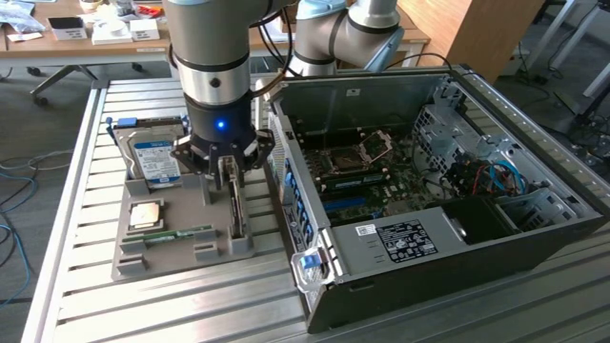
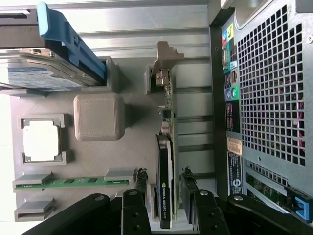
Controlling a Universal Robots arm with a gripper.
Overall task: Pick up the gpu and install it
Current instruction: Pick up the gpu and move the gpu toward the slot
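The gpu (image 2: 165,196), a thin black card with a silvery end bracket, stands on edge in the grey holder (image 2: 132,152); its label seems to read NVIDIA Quadro. My pincer (image 2: 165,172) straddles it, fingers apart

**Exterior view:** taken from high up and at moderate distance, tilted obliquely down over the slatted tabletop (image 1: 191,307). The grey parts holder (image 1: 181,250) is seen at the exterior view's left and the open computer case (image 1: 458,236) at its right, with desks (image 1: 86,43) far behind.

**Wrist view:** taken from close above, directed straight down past the fingers (image 2: 142,196) onto the holder.

**Shared by both views:** the holder, the upright gpu (image 2: 165,161), the hard drive (image 2: 39,76) and the case's perforated rear panel (image 2: 274,83).
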